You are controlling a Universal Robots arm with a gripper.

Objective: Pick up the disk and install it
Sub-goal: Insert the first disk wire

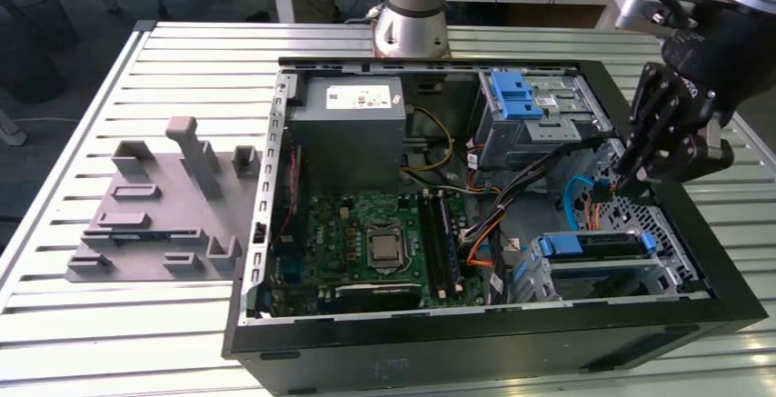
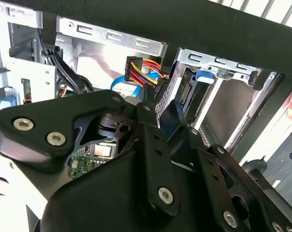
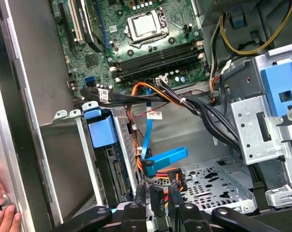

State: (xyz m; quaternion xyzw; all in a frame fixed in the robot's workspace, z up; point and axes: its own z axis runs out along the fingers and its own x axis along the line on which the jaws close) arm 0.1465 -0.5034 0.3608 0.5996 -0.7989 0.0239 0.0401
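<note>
Exterior view: the flat silver disk with blue plastic side rails [image 1: 591,245] appears to sit already in the metal bay at the near corner of the open black computer case [image 1: 485,347], on the exterior view's right. The black gripper [image 1: 633,179] hangs just inside the case's edge on that side, above the bay and beside the loose blue data cable [image 3: 163,159]. Its jaws are partly open. The installing step looks in hand; any further move calls for threading past crowded cables.

No legible text or labels
</note>
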